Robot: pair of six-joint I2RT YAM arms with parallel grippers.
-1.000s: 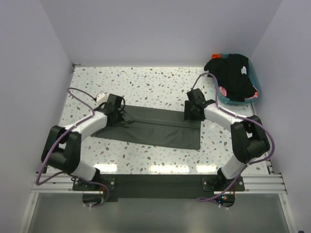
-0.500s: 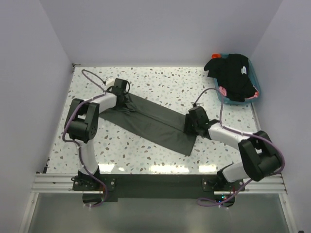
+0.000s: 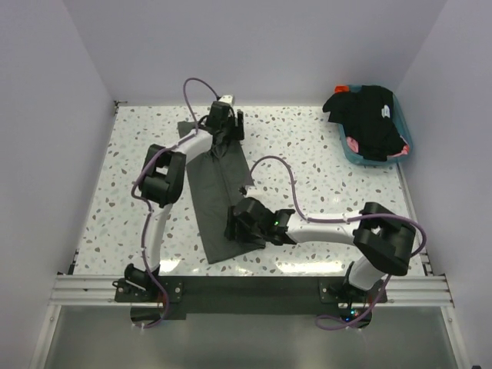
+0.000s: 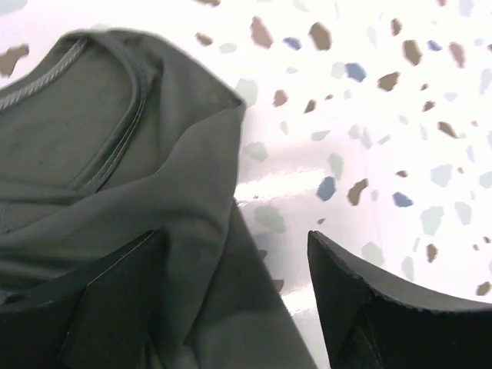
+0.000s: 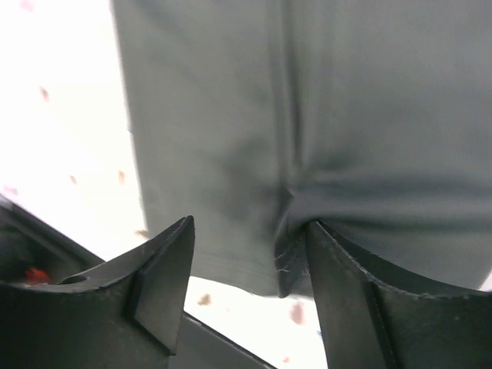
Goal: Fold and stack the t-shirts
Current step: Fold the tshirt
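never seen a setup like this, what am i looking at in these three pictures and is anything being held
Two robot arms are bolted to a speckled table. The wide picture looks down from above; the other two come from cameras on each wrist, the dark wedges being fingers. A dark olive-grey t-shirt lies on it. The left gripper is at its collar end, the right gripper at the near end, both open, holding nothing. Black t-shirts sit in a teal tub.

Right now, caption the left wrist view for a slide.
Open left gripper near the collar of a dark olive-grey cloth t-shirt.
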